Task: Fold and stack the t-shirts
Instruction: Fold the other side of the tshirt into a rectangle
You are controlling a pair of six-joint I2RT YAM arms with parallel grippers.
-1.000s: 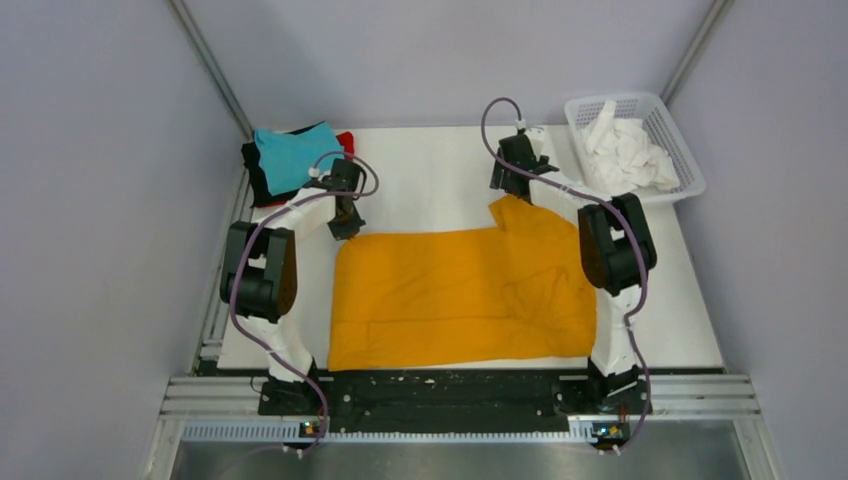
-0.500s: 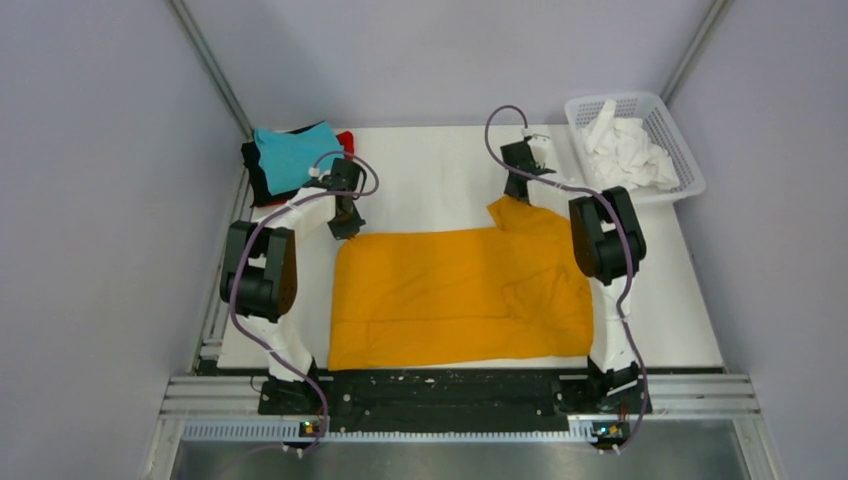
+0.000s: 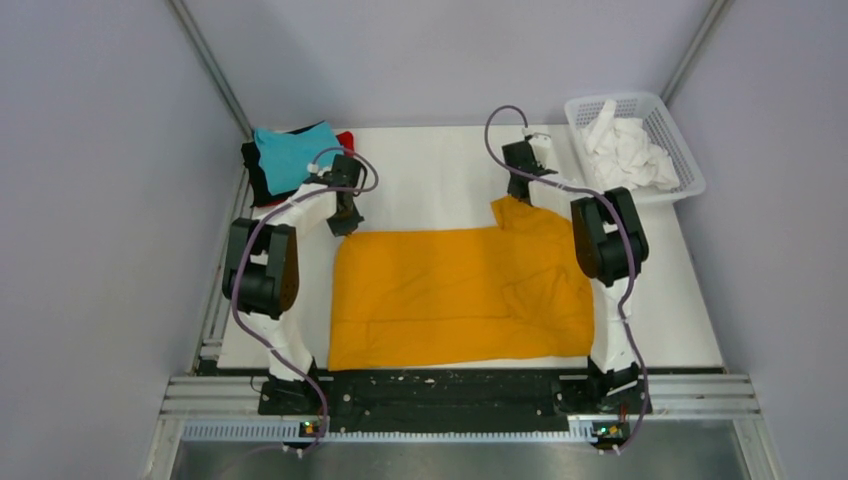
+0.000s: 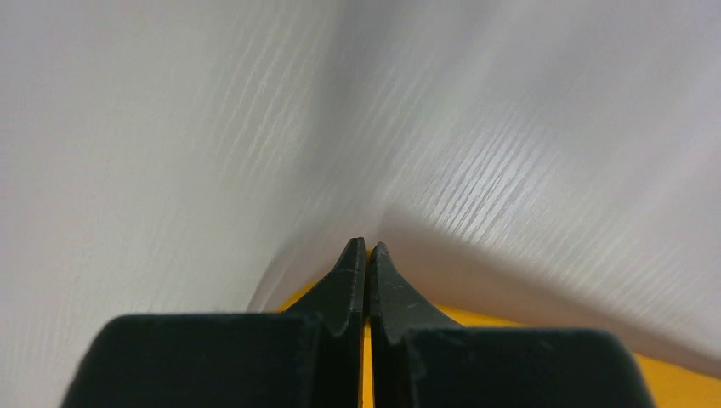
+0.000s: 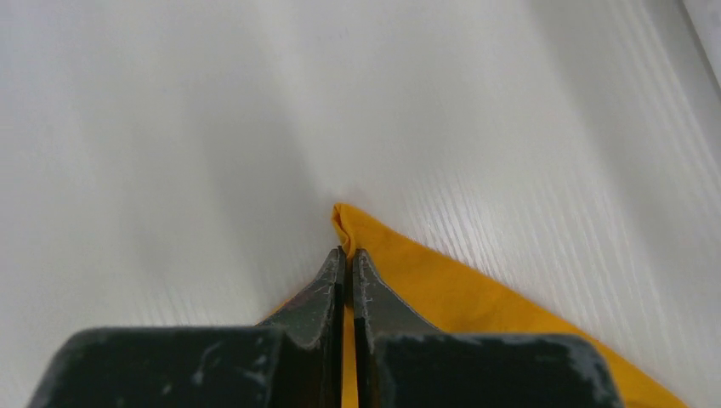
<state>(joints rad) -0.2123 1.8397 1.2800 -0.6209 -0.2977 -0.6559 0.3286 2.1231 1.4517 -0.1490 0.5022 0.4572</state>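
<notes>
A mustard-orange t-shirt (image 3: 460, 295) lies spread flat across the middle of the white table. My left gripper (image 3: 345, 222) is down at its far left corner. In the left wrist view the left gripper (image 4: 367, 246) is shut, with a strip of orange fabric (image 4: 367, 361) pinched between its fingers. My right gripper (image 3: 516, 192) is at the shirt's far right corner. It (image 5: 347, 252) is shut on the orange cloth (image 5: 442, 289), whose tip pokes out past the fingertips. Folded teal (image 3: 292, 155), black (image 3: 255, 178) and red (image 3: 346, 138) t-shirts are piled at the back left.
A white lattice basket (image 3: 687, 150) holding crumpled white cloth (image 3: 625, 150) stands at the back right corner. Grey walls close in on both sides. The black rail with the arm bases (image 3: 440, 392) runs along the near edge.
My right gripper has come down and shut on the orange shirt's far right corner. The left gripper has stayed shut and edged slightly away from the bases.
</notes>
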